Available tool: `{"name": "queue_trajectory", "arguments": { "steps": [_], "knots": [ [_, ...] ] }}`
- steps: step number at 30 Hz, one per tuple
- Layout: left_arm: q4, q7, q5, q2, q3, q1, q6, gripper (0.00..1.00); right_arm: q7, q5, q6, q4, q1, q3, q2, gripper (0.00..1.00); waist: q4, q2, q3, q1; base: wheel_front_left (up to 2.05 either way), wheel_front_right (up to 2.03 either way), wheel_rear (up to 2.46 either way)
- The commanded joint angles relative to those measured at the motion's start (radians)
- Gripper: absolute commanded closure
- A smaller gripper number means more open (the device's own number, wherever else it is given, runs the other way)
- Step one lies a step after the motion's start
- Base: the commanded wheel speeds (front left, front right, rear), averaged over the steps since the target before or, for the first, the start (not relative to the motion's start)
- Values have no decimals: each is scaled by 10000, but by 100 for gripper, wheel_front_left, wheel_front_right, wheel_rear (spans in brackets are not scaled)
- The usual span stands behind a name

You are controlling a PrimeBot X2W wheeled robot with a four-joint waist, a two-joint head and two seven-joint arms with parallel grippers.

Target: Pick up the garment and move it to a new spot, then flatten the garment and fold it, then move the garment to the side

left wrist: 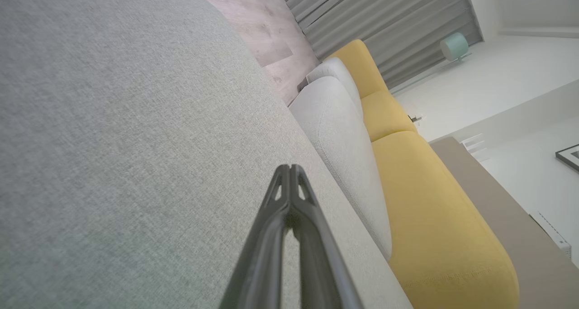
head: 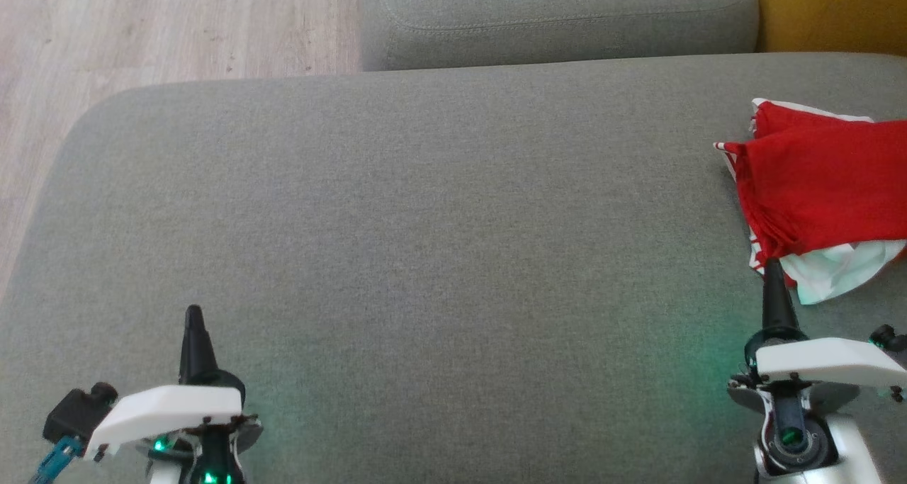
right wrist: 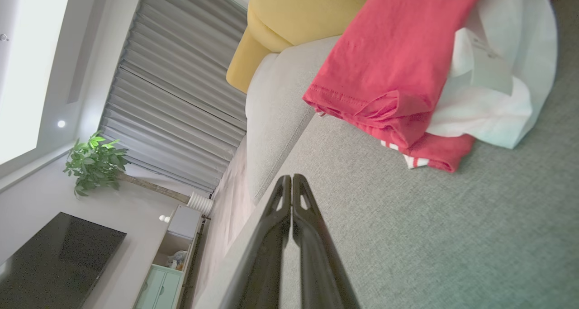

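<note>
A red garment with white trim and a white inner part lies folded at the right edge of the grey sofa seat. In the right wrist view the garment lies just ahead and to the right of my fingers. My right gripper is shut and empty, its tip close to the garment's near edge; whether it touches I cannot tell. In its own view the right gripper hovers above bare fabric. My left gripper is shut and empty at the lower left, over bare seat, as the left gripper shows.
A grey back cushion lies at the far edge, with a yellow cushion to its right. Wooden floor lies beyond the seat's left edge. A TV, plant and curtains stand farther off.
</note>
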State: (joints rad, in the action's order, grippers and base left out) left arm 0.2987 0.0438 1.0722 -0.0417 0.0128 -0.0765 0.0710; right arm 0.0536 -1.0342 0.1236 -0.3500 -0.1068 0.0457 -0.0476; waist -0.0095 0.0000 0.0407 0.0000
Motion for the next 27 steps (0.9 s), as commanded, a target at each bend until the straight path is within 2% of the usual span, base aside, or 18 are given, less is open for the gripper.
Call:
{"name": "queue_trajectory", "arguments": {
  "steps": [1, 27],
  "knots": [
    [-372, -80, 301, -51, -306, -348, 69, 100, -101, -356, 43, 433, -172, -51, -112, 100, 4, 0, -14, 0, 0, 0, 0],
    [-454, -847, 2908, -68, -800, -332, 340, 100, -860, -3179, 58, 755, -84, 266, -112, 100, 51, 0, -200, 0, 0, 0, 0]
  ]
}}
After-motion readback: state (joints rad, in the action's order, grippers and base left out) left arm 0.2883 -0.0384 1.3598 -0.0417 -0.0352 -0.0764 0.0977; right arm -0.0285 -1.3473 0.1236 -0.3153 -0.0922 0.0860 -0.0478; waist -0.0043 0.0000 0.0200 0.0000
